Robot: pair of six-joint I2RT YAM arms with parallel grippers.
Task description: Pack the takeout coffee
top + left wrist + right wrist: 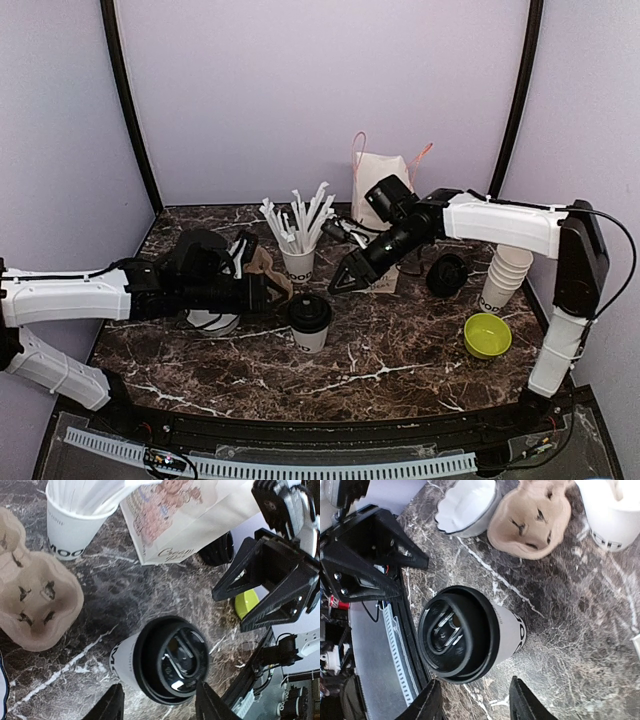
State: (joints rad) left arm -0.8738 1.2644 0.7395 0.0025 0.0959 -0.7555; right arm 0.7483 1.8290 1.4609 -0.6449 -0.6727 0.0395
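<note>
One takeout coffee cup (310, 322), white with a black lid, stands upright in the middle of the marble table; it also shows in the left wrist view (167, 660) and the right wrist view (465, 635). My left gripper (274, 293) is open and empty, just left of and above the cup, its fingers apart at the bottom of its own view (162, 706). My right gripper (341, 282) is open and empty, just right of and above the cup (476, 705). Neither touches the cup.
A brown pulp cup carrier (266, 270) lies left of a white cup of wrapped straws (298, 262). A printed paper bag (380, 185) stands behind. Black lids (447, 275), a stack of lidless cups (505, 275) and a green bowl (487, 335) are at the right. A white bowl (212, 321) sits under my left arm.
</note>
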